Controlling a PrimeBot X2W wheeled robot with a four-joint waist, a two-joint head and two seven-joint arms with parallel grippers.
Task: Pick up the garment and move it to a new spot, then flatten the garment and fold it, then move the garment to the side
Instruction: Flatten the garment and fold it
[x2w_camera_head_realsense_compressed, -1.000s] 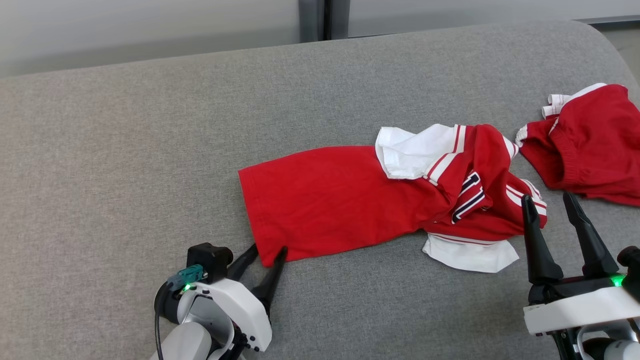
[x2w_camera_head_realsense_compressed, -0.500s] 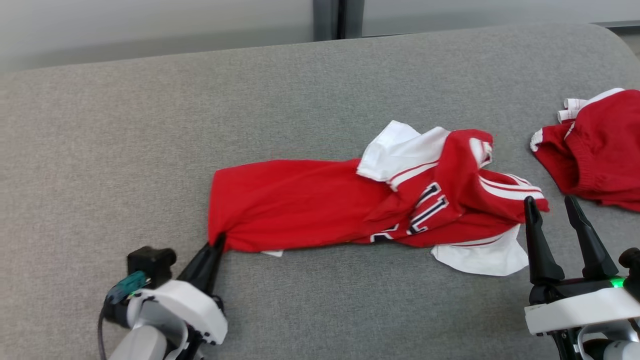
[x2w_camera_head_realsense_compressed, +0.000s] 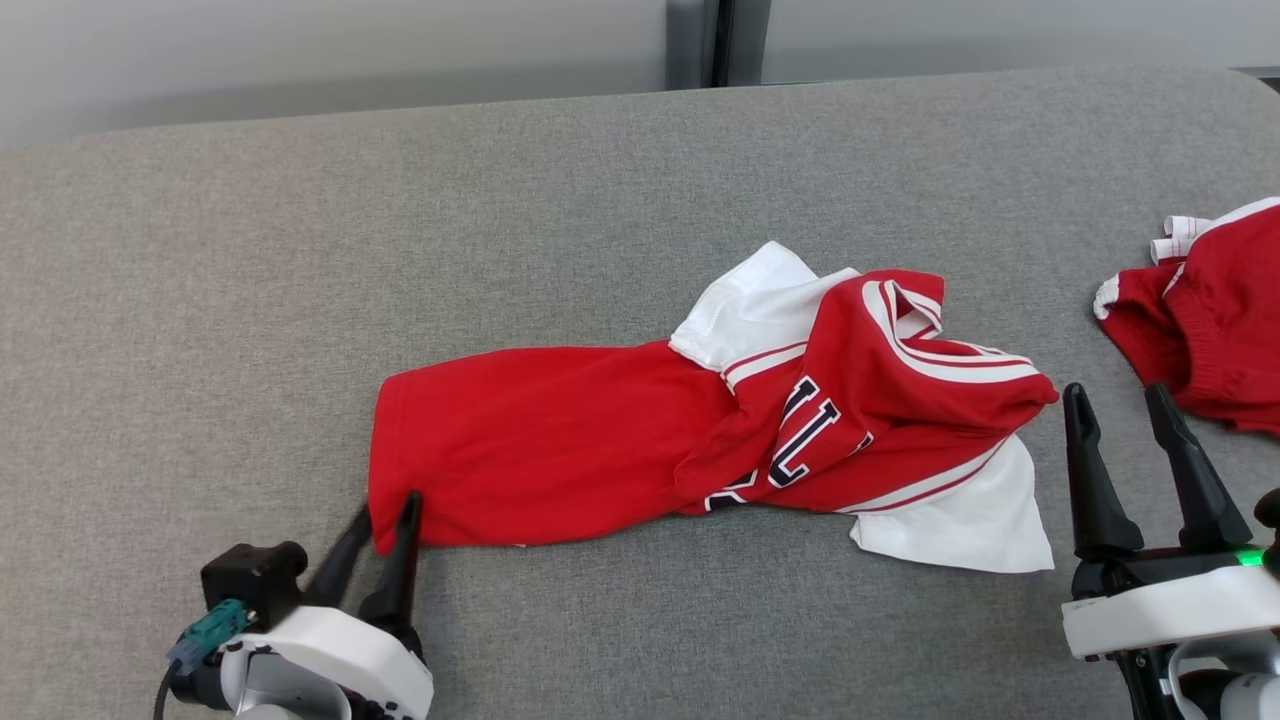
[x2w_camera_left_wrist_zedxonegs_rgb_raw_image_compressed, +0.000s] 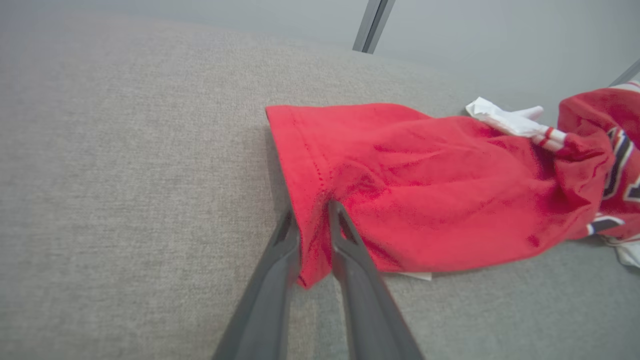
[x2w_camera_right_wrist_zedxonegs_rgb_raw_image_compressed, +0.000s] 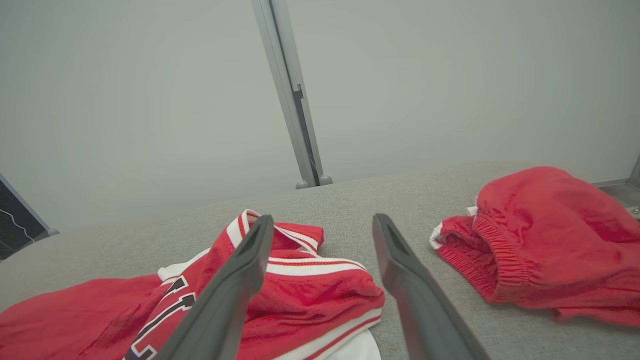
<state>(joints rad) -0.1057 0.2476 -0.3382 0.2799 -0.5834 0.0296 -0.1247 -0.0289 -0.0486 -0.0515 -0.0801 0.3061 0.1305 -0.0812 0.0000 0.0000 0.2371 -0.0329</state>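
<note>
Left wrist view: left gripper (x2w_camera_left_wrist_zedxonegs_rgb_raw_image_compressed: 312, 210) narrow, fingers pinched on the near-left hem corner of the red jersey (x2w_camera_left_wrist_zedxonegs_rgb_raw_image_compressed: 425, 200), with cloth bunched between them. Jersey lies crumpled lengthwise across the middle of the grey cushion (x2w_camera_head_realsense_compressed: 300, 250), nearer its front edge, white sleeves and navy lettering at the right end. Right gripper (x2w_camera_head_realsense_compressed: 1115, 390) spread wide, holding nothing, just beside that end. Red shorts (x2w_camera_head_realsense_compressed: 1220, 330) at the cushion's right edge.
</note>
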